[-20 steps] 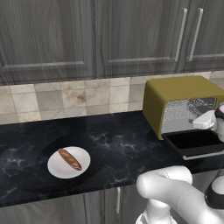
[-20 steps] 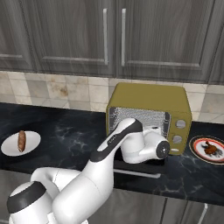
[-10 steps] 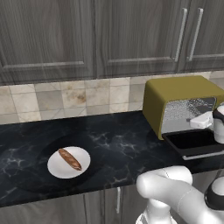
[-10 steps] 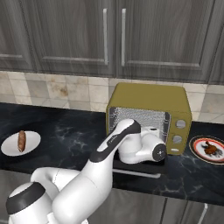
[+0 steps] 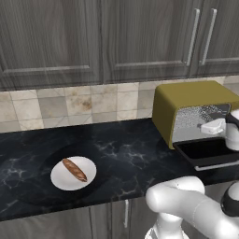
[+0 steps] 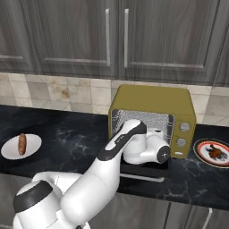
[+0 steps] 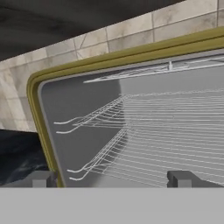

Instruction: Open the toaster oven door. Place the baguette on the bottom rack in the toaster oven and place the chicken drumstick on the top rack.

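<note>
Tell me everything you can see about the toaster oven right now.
The toaster oven is a mustard-yellow box with rounded top edges, standing on the black marbled counter against the tiled wall. Its dark glass door hangs open, lying roughly flat out front. Inside, a grey cavity holds two silvery wire racks, the top rack and the bottom rack, both bare. Small pale knobs sit on its right front. The open hand faces the cavity.

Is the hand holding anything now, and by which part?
Nothing is held. The hand is open and empty, facing the open toaster oven.
</note>
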Available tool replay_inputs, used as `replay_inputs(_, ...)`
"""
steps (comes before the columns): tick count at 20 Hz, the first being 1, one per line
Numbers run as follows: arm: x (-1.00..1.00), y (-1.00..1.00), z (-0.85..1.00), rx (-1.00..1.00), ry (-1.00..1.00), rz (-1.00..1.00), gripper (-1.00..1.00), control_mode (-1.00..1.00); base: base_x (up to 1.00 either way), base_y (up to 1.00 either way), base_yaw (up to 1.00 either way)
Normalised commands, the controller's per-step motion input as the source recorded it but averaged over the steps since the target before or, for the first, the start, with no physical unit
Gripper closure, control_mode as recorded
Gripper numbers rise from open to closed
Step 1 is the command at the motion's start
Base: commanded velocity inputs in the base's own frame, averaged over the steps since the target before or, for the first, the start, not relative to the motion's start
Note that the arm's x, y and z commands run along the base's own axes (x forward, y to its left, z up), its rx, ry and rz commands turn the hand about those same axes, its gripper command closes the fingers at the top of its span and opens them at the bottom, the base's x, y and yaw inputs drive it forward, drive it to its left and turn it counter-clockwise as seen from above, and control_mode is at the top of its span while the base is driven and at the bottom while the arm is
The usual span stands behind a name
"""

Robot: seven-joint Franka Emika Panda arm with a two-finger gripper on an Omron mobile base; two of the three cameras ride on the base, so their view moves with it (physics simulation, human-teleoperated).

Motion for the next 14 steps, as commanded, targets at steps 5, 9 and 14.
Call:
replay_inputs(5,0.18,0.0,-0.06,0.0,0.0,0.0,-1.0,-1.0,0.0,0.0,0.0)
replay_inputs(9,0.07,0.0,-0.17,0.0,0.0,0.0,-1.0,-1.0,0.0,0.0,0.0)
replay_inputs(14,0.09,0.0,-0.06,0.0,0.0,0.0,-1.0,-1.0,0.0,0.0,0.0)
